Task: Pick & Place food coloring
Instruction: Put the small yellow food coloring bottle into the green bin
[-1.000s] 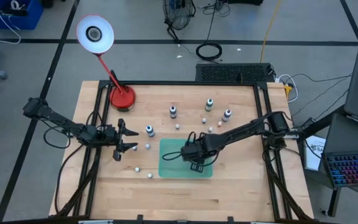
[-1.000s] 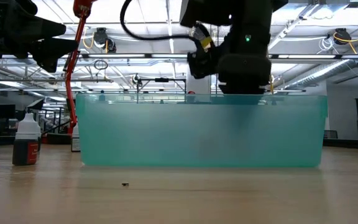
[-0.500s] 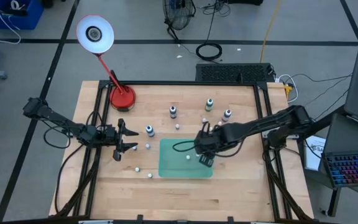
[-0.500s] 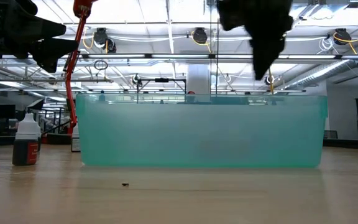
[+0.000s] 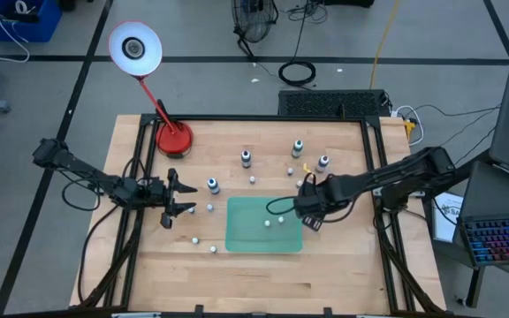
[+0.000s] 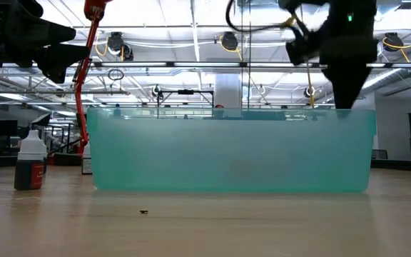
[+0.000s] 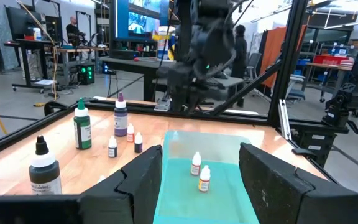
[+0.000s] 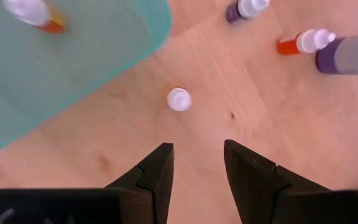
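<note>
Your right gripper [image 8: 196, 168] hangs empty, jaws parted, just off the green tray [image 5: 241, 231] corner. The nearest food coloring bottle [image 8: 179, 99] stands upright just ahead, cap up. The left gripper [image 5: 181, 198] waits open, farther away.

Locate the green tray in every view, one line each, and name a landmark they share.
High view: green tray at table centre.
Low view: its wall spans the middle.
Left wrist view: its floor ahead, between the fingers.
Right wrist view: a corner only.
Shared landmark: small white-capped bottle inside it.
</note>
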{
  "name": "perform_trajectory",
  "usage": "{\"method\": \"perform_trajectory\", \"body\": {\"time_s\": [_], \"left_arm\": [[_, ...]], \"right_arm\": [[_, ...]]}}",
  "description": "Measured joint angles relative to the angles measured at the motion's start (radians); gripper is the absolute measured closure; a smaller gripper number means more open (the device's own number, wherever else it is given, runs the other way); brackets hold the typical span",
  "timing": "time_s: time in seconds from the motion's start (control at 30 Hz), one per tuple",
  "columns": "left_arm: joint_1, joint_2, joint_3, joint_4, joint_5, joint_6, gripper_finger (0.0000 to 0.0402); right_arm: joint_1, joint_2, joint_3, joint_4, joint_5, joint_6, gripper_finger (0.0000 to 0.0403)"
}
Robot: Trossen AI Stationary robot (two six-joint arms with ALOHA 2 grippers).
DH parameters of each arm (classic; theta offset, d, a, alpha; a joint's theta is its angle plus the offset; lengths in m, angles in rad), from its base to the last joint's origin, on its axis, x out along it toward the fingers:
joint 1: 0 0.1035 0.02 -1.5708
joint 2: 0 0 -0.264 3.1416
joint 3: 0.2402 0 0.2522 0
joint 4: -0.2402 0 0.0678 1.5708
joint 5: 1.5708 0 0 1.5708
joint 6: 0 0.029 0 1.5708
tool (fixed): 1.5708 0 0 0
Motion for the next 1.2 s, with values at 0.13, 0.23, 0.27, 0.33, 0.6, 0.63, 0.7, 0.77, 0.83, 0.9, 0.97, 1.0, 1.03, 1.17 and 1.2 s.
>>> {"method": "perform_trajectory", "body": {"time_s": [0.13,0.23,0.27,0.33,0.6,0.63,0.7,0.77,0.83,0.9,0.97,1.0,1.03,1.17,1.2], "left_arm": [[0.0,0.0,0.0,0.0,0.0,0.0,0.0188],[0.0,0.0,0.0,0.0,0.0,0.0,0.0188],[0.0,0.0,0.0,0.0,0.0,0.0,0.0188],[0.0,0.0,0.0,0.0,0.0,0.0,0.0188],[0.0,0.0,0.0,0.0,0.0,0.0,0.0188],[0.0,0.0,0.0,0.0,0.0,0.0,0.0188],[0.0,0.0,0.0,0.0,0.0,0.0,0.0188],[0.0,0.0,0.0,0.0,0.0,0.0,0.0188],[0.0,0.0,0.0,0.0,0.0,0.0,0.0188],[0.0,0.0,0.0,0.0,0.0,0.0,0.0188],[0.0,0.0,0.0,0.0,0.0,0.0,0.0188],[0.0,0.0,0.0,0.0,0.0,0.0,0.0188],[0.0,0.0,0.0,0.0,0.0,0.0,0.0188],[0.0,0.0,0.0,0.0,0.0,0.0,0.0188],[0.0,0.0,0.0,0.0,0.0,0.0,0.0188]], "right_arm": [[-0.022,0.0,-0.074,0.1,-0.002,-0.045,0.0273],[-0.038,0.0,-0.098,0.161,-0.004,-0.073,0.0273],[-0.044,-0.001,-0.103,0.17,-0.009,-0.078,0.0273],[-0.055,-0.001,-0.113,0.194,-0.033,-0.08,0.0272],[-0.075,-0.001,-0.132,0.235,-0.055,-0.099,0.0272],[-0.076,-0.001,-0.132,0.235,-0.055,-0.1,0.0272],[-0.077,-0.001,-0.132,0.235,-0.055,-0.103,0.0272],[-0.076,-0.001,-0.132,0.235,-0.055,-0.104,0.0272],[-0.076,-0.001,-0.132,0.237,-0.055,-0.106,0.0272],[-0.076,-0.001,-0.132,0.245,-0.055,-0.108,0.0272],[-0.076,-0.001,-0.132,0.259,-0.055,-0.119,0.0268],[-0.076,-0.001,-0.132,0.266,-0.055,-0.121,0.0263],[-0.076,0.0,-0.132,0.27,-0.054,-0.121,0.0256],[-0.076,0.0,-0.132,0.268,-0.053,-0.121,0.022],[-0.076,0.0,-0.132,0.269,-0.052,-0.121,0.0211]]}}
